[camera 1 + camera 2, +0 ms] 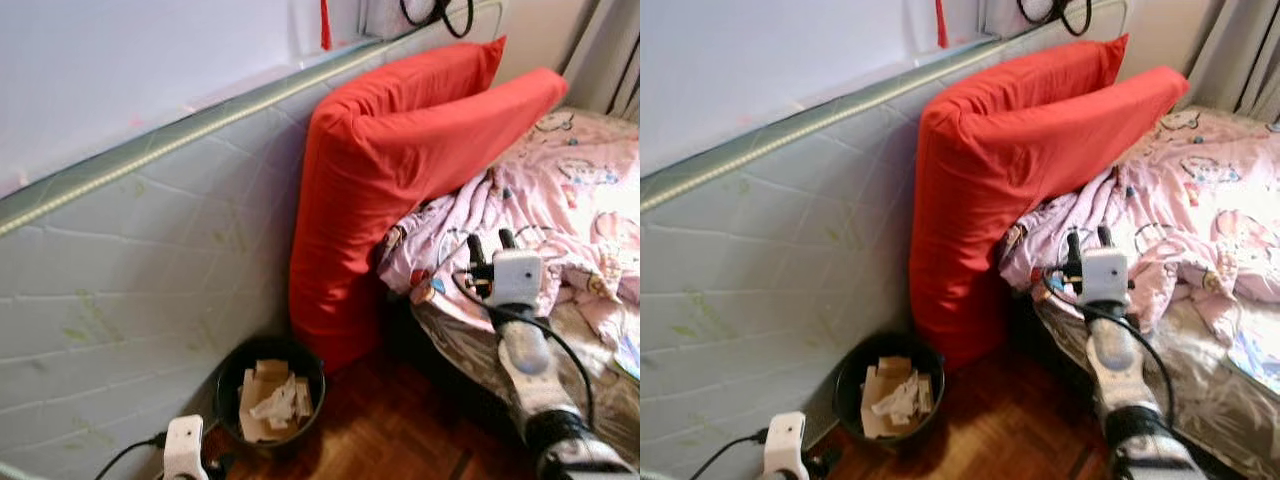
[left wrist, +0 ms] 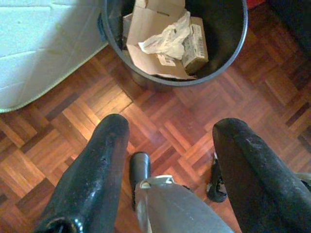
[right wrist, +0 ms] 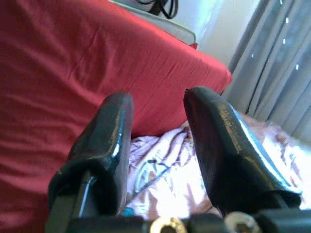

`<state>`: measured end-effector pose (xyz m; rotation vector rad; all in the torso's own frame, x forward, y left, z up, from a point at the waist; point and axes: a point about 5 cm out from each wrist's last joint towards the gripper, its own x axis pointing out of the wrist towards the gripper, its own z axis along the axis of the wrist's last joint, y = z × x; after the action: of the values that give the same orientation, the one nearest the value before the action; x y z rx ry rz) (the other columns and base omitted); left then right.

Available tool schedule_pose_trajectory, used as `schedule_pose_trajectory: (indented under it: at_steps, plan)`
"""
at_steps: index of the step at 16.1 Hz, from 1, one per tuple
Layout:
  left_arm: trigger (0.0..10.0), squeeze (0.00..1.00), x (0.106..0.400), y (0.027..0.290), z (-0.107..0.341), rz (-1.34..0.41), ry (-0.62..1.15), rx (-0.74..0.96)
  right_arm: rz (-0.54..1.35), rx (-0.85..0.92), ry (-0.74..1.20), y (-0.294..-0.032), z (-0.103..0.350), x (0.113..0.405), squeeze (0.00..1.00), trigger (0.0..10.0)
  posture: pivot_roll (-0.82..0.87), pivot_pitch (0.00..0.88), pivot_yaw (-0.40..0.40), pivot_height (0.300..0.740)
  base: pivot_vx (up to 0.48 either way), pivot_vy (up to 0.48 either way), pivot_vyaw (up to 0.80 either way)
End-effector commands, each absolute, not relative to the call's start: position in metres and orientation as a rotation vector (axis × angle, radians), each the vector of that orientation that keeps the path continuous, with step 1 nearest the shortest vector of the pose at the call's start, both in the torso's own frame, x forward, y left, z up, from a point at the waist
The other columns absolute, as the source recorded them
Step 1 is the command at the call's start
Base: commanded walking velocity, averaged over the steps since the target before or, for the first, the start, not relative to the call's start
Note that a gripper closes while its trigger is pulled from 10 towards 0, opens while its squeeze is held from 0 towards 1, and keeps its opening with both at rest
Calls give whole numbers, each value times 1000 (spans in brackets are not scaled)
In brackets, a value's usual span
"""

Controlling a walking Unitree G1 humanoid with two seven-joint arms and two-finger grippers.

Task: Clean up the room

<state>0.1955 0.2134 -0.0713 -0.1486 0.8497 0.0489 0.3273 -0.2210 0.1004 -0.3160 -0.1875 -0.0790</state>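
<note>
Right gripper [image 1: 491,243] raised over the bed edge, fingers spread, holding nothing. It hangs over the rumpled pink blanket [image 1: 560,190], tips pointing toward the red pillow [image 1: 400,150] at its 11 o'clock. Right wrist view: both black fingers [image 3: 104,141] apart, red pillow behind them, pink blanket below, grey curtain [image 3: 277,58] beyond.

Pillow stands on end between mattress [image 1: 150,260] and bed, leaning on the tilted mattress, lower end on the wood floor [image 1: 400,430].

Black bin [image 1: 270,390] on the floor at 6 o'clock of the pillow, touching the mattress. Inside: cardboard [image 2: 150,43], crumpled white plastic [image 2: 167,39].

Left gripper [image 2: 167,160] low, fingers spread and empty, over parquet just short of the bin.
</note>
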Motion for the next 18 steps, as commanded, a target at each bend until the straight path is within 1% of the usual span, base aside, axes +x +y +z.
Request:
schedule_pose_trajectory:
  at_steps: [1, 3, 4, 5, 6, 7, 8, 9, 10, 11, 12, 13, 15, 18]
  plan:
    - [10000, 0, 193, 214, -72, 55, 852, -153, -68, -336, -118, -226, 86, 320, 0, 10000, 9, 0, -7, 740, 0, 0, 0]
    - [10000, 0, 193, 213, -73, 54, 853, -154, -59, -358, 47, -237, 61, 309, 0, 10000, 15, 0, -9, 740, 0, 0, 0]
    - [10000, 0, 193, 213, -72, 51, 856, -146, -114, -391, 281, -257, 24, 283, 0, 10000, 32, 0, -1, 740, 0, 0, 0]
    - [10000, 0, 194, 214, -72, 49, 858, -138, -121, -290, 502, -263, -8, 258, 0, 10000, 30, 0, 3, 740, 0, 0, 0]
    - [10000, 0, 195, 215, -72, 49, 858, -137, -160, -268, 573, -266, -20, 245, 0, 10000, 38, 0, 8, 740, 0, 0, 0]
    - [10000, 0, 195, 216, -71, 51, 857, -136, -139, -244, 739, -262, -42, 221, 0, 10000, 37, 0, 6, 740, 0, 0, 0]
    - [10000, 0, 196, 217, -71, 51, 858, -133, -203, -233, 770, -265, -50, 207, 0, 10000, 38, 0, 16, 740, 0, 0, 0]
    - [10000, 0, 196, 217, -71, 47, 860, -128, -273, -134, 806, -265, -57, 196, 0, 10000, 36, 0, 22, 740, 0, 0, 0]
    - [10000, 0, 196, 217, -70, 36, 865, -119, -283, -56, 908, -255, -73, 174, 0, 10000, 40, 0, 21, 740, 0, 0, 0]
    - [10000, 0, 197, 217, -70, 33, 864, -119, -265, -27, 963, -247, -81, 164, 0, 10000, 42, 0, 21, 740, 0, 0, 0]
    - [10000, 0, 197, 217, -70, 30, 863, -117, -259, -18, 988, -241, -85, 157, 0, 10000, 42, 0, 21, 740, 0, 0, 0]
    - [10000, 0, 197, 218, -70, 20, 864, -104, -232, 34, 1001, -231, -88, 156, 0, 10000, 42, 0, 24, 740, 0, 0, 0]
    - [10000, 0, 199, 218, -69, 7, 863, -77, -157, 44, 988, -222, -86, 167, 0, 10000, 41, 0, 25, 740, 0, 0, 0]
    - [10000, 0, 199, 219, -69, 17, 872, -59, -146, 30, 942, -225, -75, 189, 0, 10000, 32, 0, 21, 740, 0, 0, 0]
